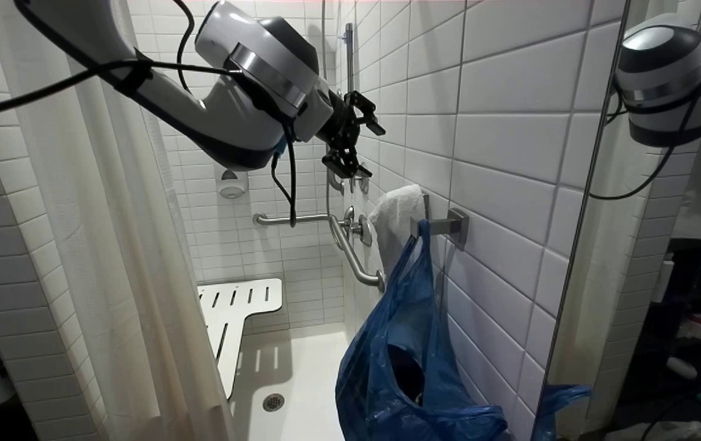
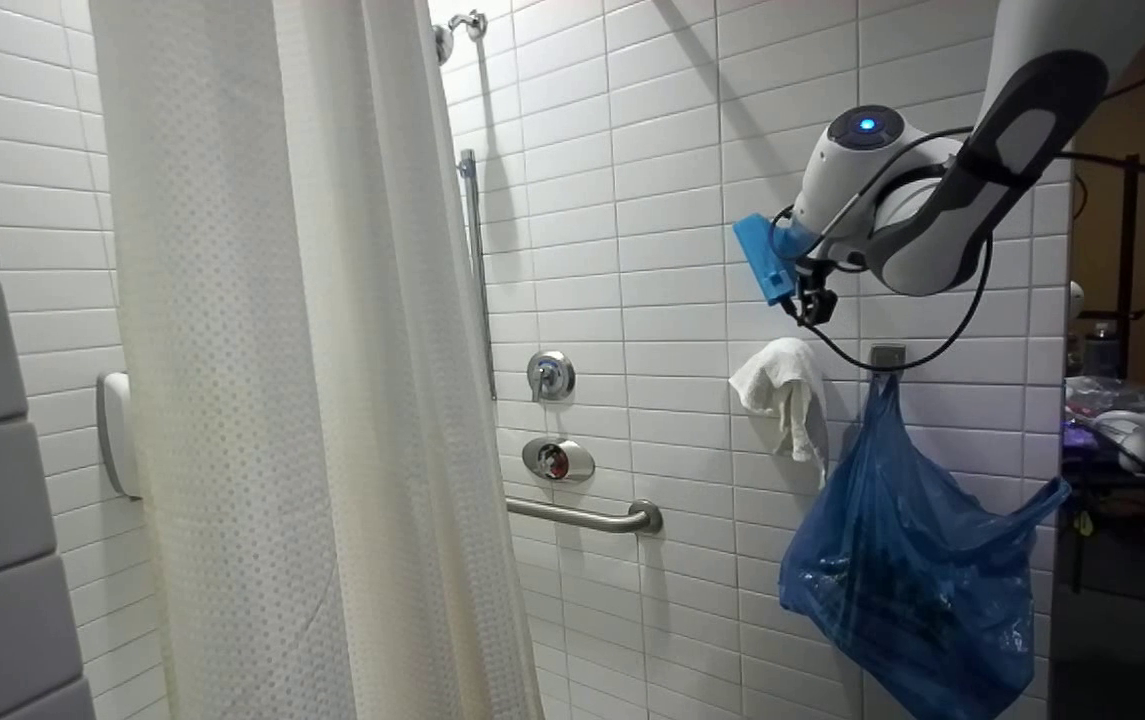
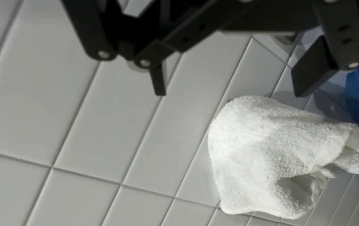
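My gripper (image 1: 371,150) is open, with its two black fingers wide apart and nothing between them. It is in the air close to the white tiled wall, and it also shows small in an exterior view (image 2: 818,305). In the wrist view the gripper (image 3: 232,94) comes in from the top. Nearest to it is a white towel (image 3: 267,153), crumpled and hanging on the wall below the fingers, apart from them. The towel also shows in both exterior views (image 1: 400,211) (image 2: 780,385). What it hangs from is mostly hidden. A blue plastic bag (image 2: 917,580) hangs beside the towel.
The bag hangs on a square metal wall hook (image 1: 457,226). A steel grab bar (image 1: 350,254) and a shower valve (image 2: 552,377) are on the walls. A pale shower curtain (image 2: 312,380) hangs opposite. A white slotted seat (image 1: 252,297) and a mirror edge (image 1: 589,202) also show.
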Controlling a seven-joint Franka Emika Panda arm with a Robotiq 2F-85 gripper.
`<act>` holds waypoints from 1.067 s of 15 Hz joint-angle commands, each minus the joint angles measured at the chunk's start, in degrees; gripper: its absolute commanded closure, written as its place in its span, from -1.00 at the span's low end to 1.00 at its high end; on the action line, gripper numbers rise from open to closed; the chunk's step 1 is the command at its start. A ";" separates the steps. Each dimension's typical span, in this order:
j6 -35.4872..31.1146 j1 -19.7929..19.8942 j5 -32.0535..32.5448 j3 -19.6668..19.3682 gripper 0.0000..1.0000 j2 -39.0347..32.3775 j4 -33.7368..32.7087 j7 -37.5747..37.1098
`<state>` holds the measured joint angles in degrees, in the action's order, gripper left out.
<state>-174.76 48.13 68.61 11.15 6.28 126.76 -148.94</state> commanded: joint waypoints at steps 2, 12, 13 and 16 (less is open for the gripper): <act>0.75 1.84 2.85 3.30 -1.00 -0.13 1.36 -0.27; 0.48 0.95 1.44 2.41 -1.00 -0.62 1.37 0.33; 0.48 0.95 1.44 2.41 -1.00 -0.62 1.37 0.34; 1.05 0.94 2.61 2.77 -1.00 -0.37 1.27 -0.72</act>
<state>-174.28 49.08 70.05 13.56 5.66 128.13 -148.57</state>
